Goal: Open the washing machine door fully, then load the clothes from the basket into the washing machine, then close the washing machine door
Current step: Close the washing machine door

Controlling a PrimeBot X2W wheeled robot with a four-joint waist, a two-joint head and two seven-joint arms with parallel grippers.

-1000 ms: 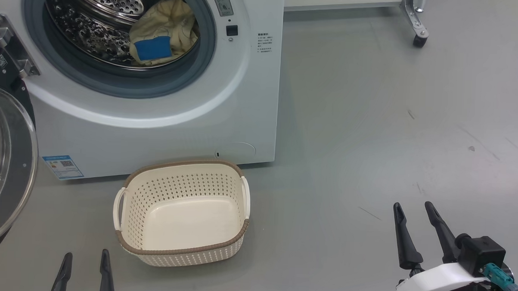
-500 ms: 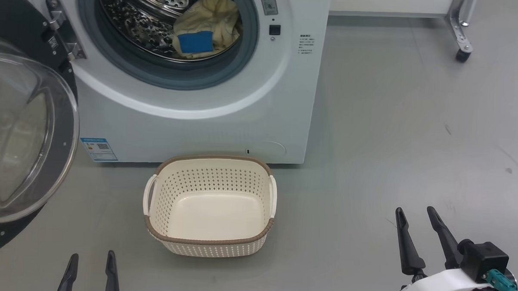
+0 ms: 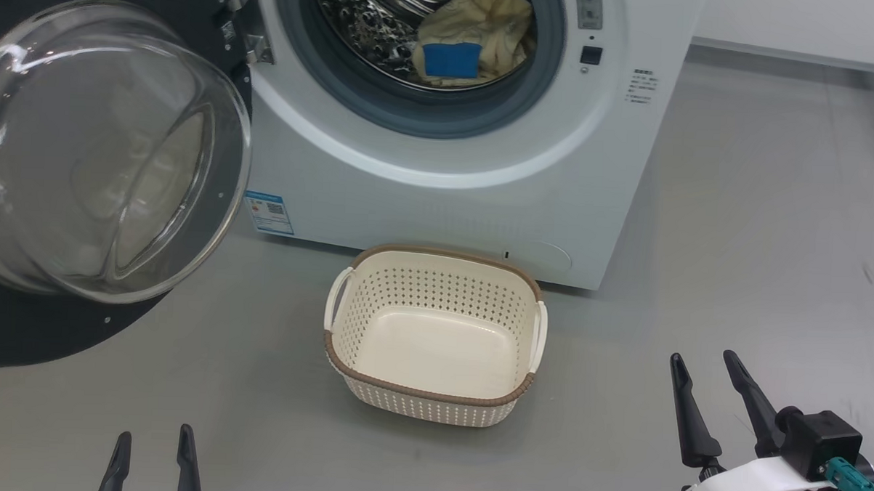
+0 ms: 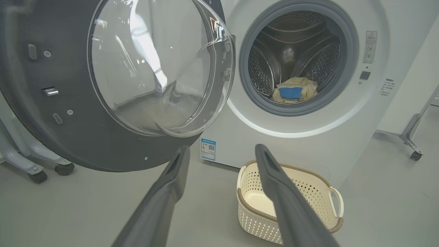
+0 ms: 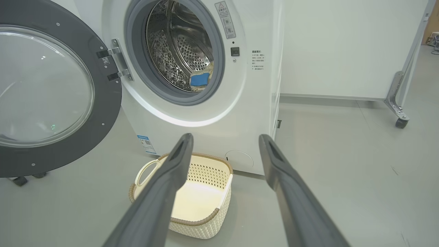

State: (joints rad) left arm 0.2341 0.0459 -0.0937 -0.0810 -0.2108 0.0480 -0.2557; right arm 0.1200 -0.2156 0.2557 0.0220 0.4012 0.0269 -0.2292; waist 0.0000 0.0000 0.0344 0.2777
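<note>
On my head camera the door (image 3: 106, 154) hangs swung wide at left, the clothes (image 3: 481, 29) lie inside the washing machine (image 3: 446, 195), and the basket (image 3: 435, 303) stands just in front. Left wrist picks up castors (image 4: 37, 175) behind the door; right wrist gives the hinge (image 5: 116, 63) plainly. Left gripper (image 3: 154, 432) and right gripper (image 3: 702, 354) are low, fingers apart, touching nothing.

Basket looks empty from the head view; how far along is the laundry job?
Done: the washing machine door is swung wide open, the clothes lie in the drum, and the basket is empty. In hand: nothing; the left gripper and right gripper are both open, holding nothing. Left: closing the door.
</note>
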